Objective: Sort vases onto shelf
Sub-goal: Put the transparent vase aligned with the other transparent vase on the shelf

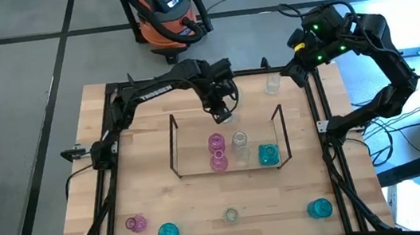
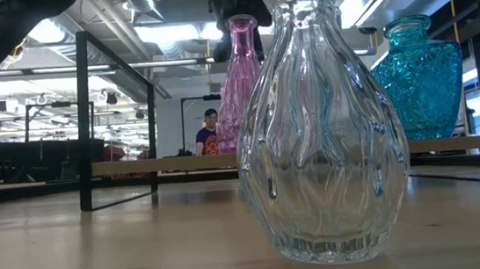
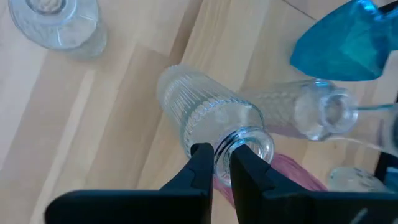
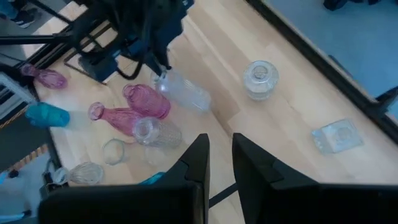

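Note:
My left gripper (image 1: pixel 223 114) hangs over the shelf's far edge, shut on a clear ribbed vase (image 3: pixel 205 115). The shelf (image 1: pixel 173 146) is a wooden board between thin dark end frames at the table's middle. On it stand two pink vases (image 1: pixel 215 142), two clear vases (image 1: pixel 239 140) and a teal vase (image 1: pixel 268 155). Along the near edge stand a pink vase (image 1: pixel 135 223), two teal vases (image 1: pixel 168 233) and a clear vase (image 1: pixel 231 215). My right gripper (image 4: pixel 221 155) waits raised over the far right corner, narrowly open, with nothing between its fingers. My left gripper holds the clear ribbed vase by the rim of its mouth (image 3: pixel 219 151). One finger (image 3: pixel 249 168) lies over the mouth opening and the other (image 3: pixel 199 163) outside the neck. The fingers slant down from above. The vase hangs tilted below them, lifted clear of the table (image 4: pixel 186 93).
Another clear vase (image 1: pixel 272 84) stands on the wood beyond the shelf, at the far right. A black frame (image 1: pixel 113 113) edges the table. The shelf's upright ends (image 1: pixel 281 117) rise on either side of the held vase. A person (image 2: pixel 209 133) shows in the room behind.

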Motion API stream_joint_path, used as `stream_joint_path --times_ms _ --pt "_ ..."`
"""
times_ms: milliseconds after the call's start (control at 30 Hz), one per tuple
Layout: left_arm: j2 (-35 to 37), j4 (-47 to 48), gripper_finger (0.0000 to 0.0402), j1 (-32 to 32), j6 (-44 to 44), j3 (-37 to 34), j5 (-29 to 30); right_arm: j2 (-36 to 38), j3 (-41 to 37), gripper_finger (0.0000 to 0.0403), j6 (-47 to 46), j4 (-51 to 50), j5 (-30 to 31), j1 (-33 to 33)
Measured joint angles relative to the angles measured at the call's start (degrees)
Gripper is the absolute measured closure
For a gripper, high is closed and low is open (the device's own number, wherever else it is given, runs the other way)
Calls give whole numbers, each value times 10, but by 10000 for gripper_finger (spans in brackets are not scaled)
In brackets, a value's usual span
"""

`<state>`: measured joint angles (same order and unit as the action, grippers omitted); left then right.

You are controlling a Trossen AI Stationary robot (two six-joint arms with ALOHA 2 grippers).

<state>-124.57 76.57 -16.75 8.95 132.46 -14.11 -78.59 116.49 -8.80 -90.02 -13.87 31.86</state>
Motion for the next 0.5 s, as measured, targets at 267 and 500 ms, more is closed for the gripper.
stream_joint_path --times_ms 267,500 --pt "0 -15 379 -6 -6 0 -23 0 0 352 0 0 8 0" --pt "-6 -20 379 -6 -6 0 -37 -3 -24 352 0 16 5 0"
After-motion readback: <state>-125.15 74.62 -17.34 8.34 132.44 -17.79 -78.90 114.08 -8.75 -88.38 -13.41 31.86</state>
